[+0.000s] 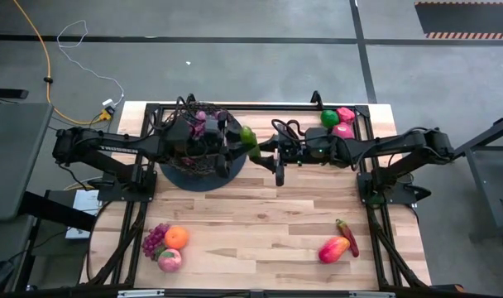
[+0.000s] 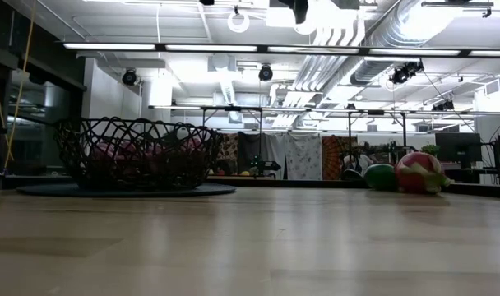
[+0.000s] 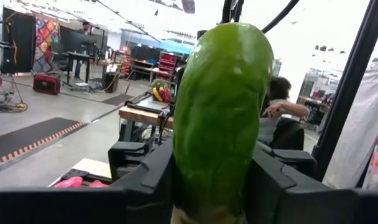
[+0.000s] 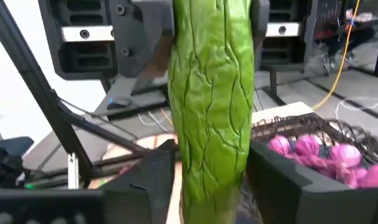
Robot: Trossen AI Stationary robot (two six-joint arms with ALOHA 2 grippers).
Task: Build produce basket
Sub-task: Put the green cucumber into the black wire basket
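In the high view the round black wire-mesh basket [image 1: 194, 145] sits upper left of centre on the pale wooden table [image 1: 260, 223], with a string of purple-pink onions already inside. Just right of its rim the long green cucumber [image 1: 249, 139] hangs above the table between both arms. The left gripper [image 1: 235, 145] reaches across the basket, and its wrist view shows dark fingers [image 3: 155, 174] closed narrow on the cucumber's lower part. From the frame's right, the right gripper [image 1: 272, 149] meets it, fingers [image 4: 148, 177] opening around the same cucumber. With two grippers at one piece, I judge the main risk is a badly timed release: if one arm pulls while the other holds, the smooth skin may slip or twist free and fall outside the rim. A drop from above the basket could also bounce off the mesh. At the lower left wait grapes [image 1: 155, 240], an orange [image 1: 177, 237] and a pink peach [image 1: 170, 260]; at the lower right, a red-orange mango [image 1: 333, 249].
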